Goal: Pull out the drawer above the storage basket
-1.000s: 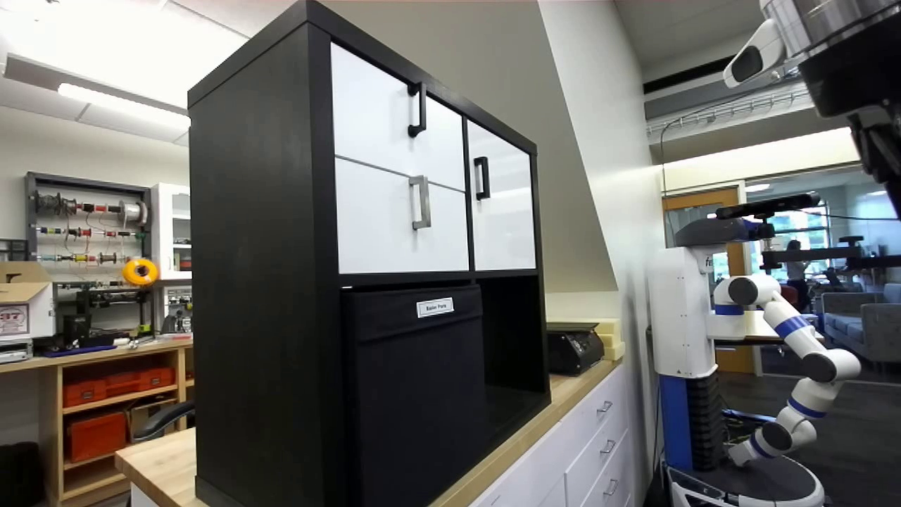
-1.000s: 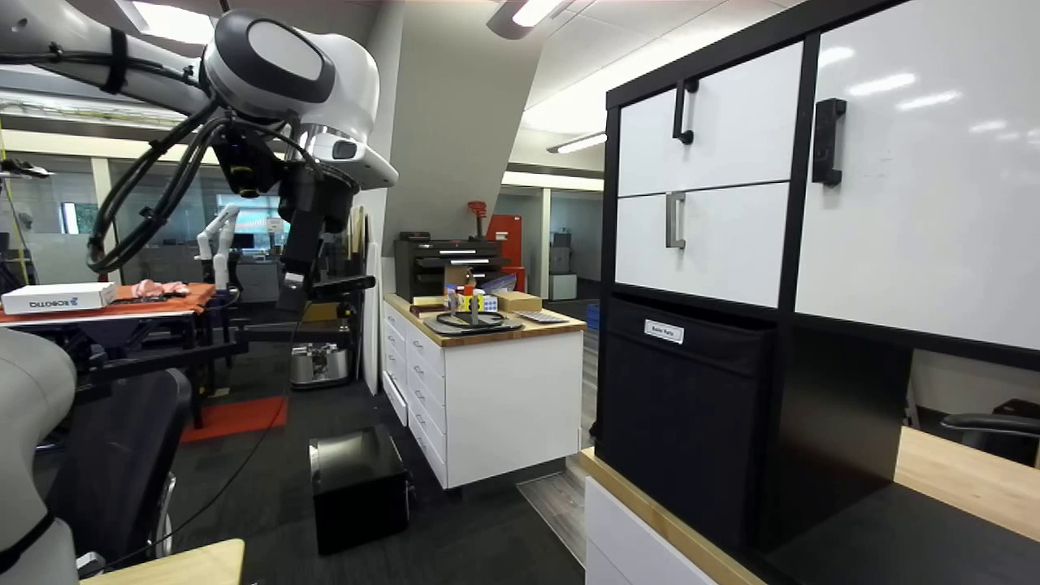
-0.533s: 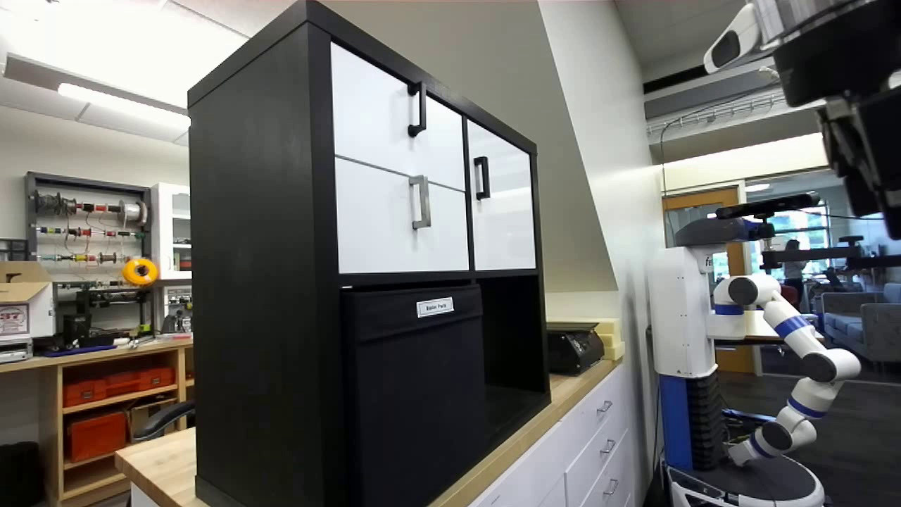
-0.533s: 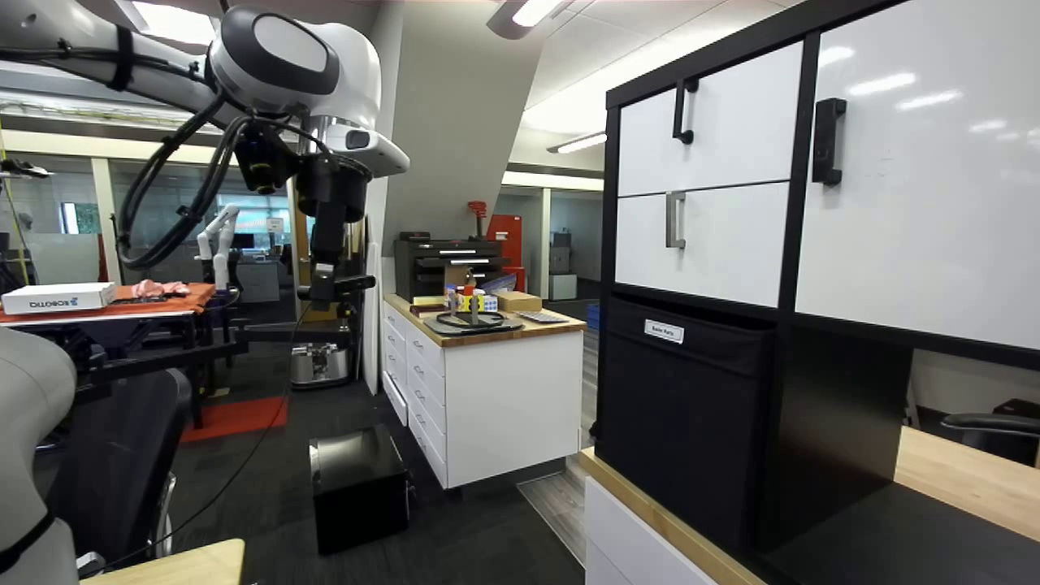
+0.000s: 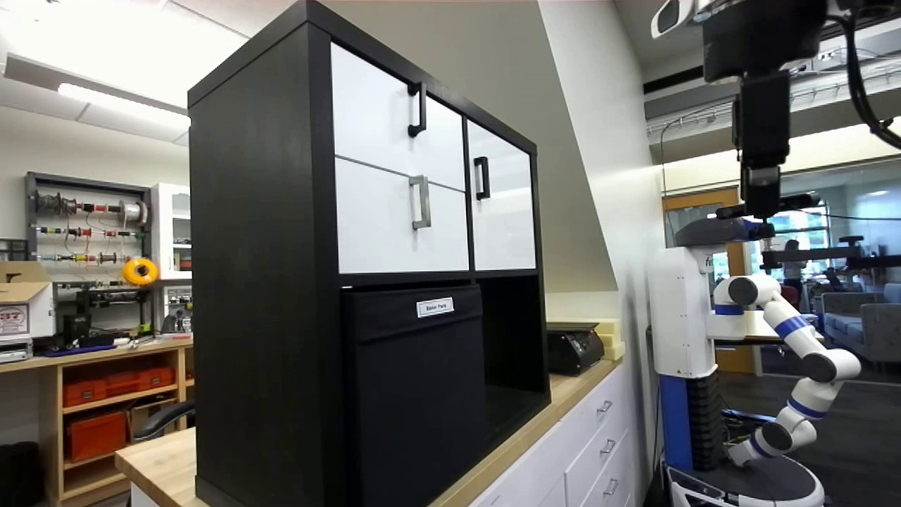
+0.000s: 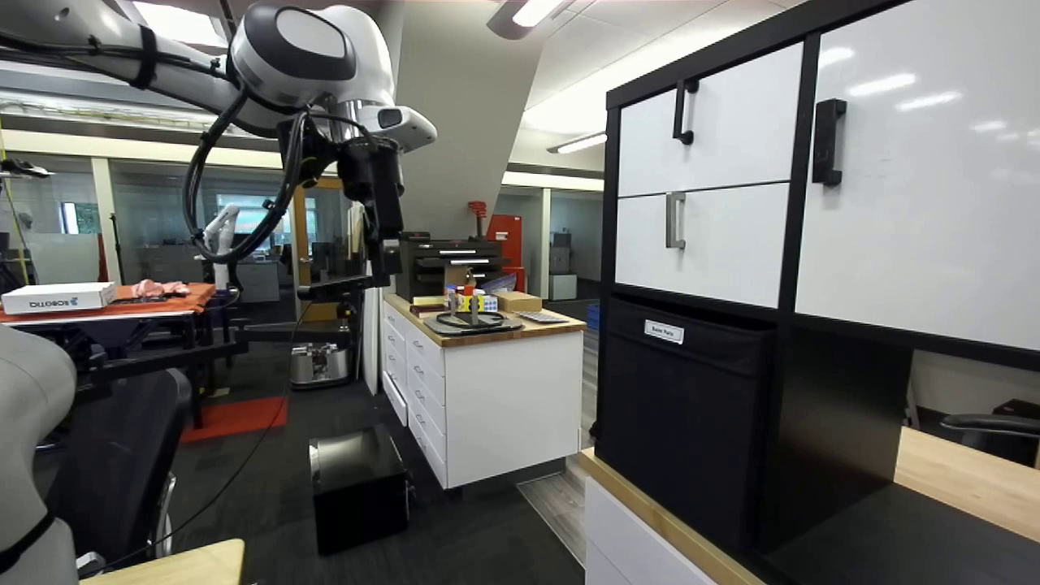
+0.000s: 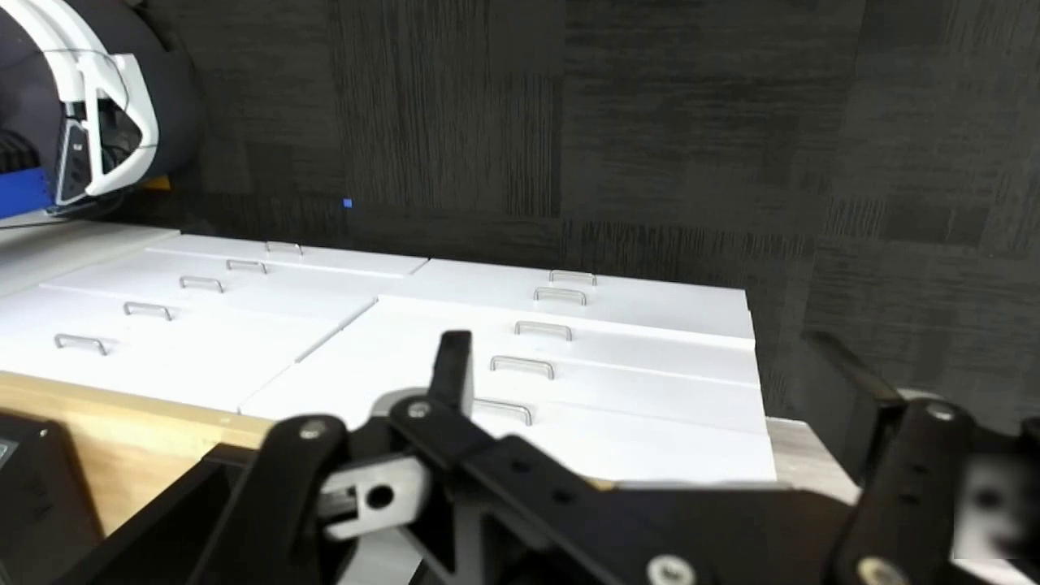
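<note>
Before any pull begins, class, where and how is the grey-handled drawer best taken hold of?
Likely midway along the grey handle, coming squarely from in front of the drawer, the end effector pinching it from both sides: the handle is upright and stands off the drawer, leaving a gap behind.

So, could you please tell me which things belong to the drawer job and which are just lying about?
For the job:
black basket
white drawer directly above it
that drawer's grey handle
gripper

Just lying about:
white box
cardboard box
chair
black box
</note>
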